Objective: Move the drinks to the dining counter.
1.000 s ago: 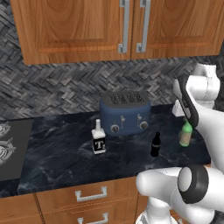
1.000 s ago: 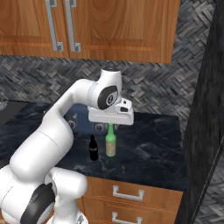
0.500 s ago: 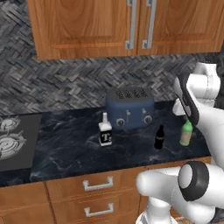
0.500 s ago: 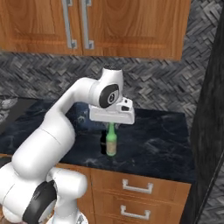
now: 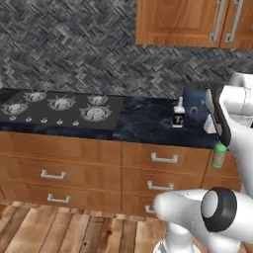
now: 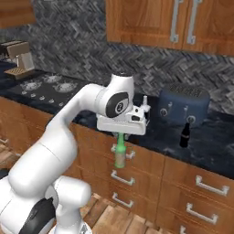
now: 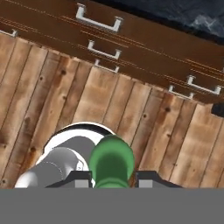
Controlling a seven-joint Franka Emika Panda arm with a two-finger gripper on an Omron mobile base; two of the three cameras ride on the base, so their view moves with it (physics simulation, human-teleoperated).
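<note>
Gripper (image 6: 121,135) grasping green bottle (image 6: 120,155) by the neck, hanging at frame centre before the drawers (image 6: 192,201). Black bottle (image 6: 184,135) and clear bottle (image 5: 178,113) standing on worktop (image 5: 143,123), centre right, flanking toaster (image 6: 183,105).

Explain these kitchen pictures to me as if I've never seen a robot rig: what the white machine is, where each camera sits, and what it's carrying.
The white machine is a robot arm on a driving base. Two pictures come from cameras on that base, behind the arm to its left and right; the third looks down along the hand at the wooden floor.

Its gripper is shut on the green bottle, carried in front of the drawers, off the worktop. On the black marble worktop stand the blue toaster, the black bottle and the clear bottle. A stove lies to the left.
</note>
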